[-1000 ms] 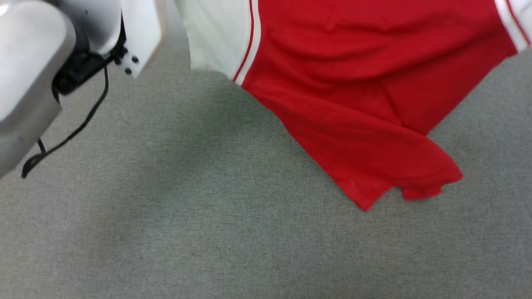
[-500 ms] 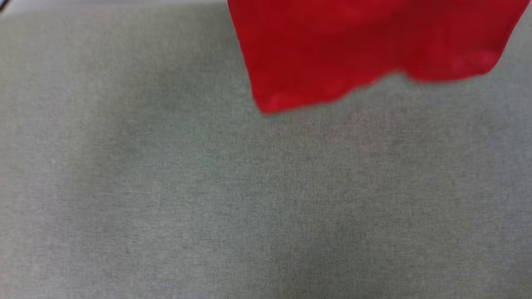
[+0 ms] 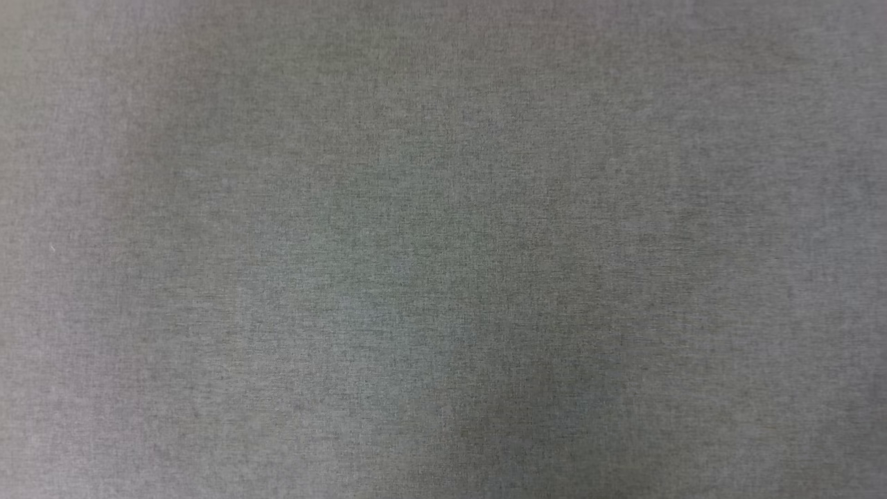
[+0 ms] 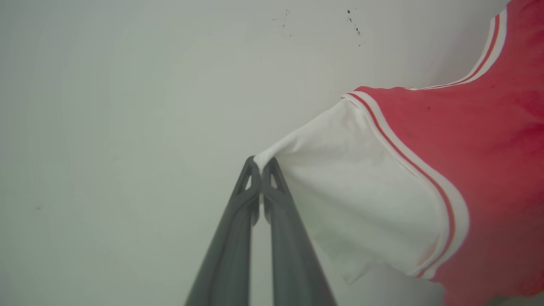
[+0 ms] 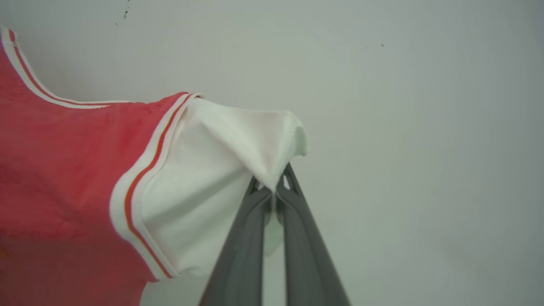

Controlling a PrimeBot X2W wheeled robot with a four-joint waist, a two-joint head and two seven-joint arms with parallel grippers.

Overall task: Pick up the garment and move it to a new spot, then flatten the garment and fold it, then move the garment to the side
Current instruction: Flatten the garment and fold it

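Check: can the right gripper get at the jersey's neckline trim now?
Probably not. The right gripper is shut on the white sleeve of the garment; the neckline trim sits off to one side, so it would need to let go first.

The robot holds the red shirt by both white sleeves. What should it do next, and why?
Probably lower the garment onto the grey surface, both grips shut. The left gripper and right gripper each pinch a white sleeve, so it hangs spread, ready for laying flat.
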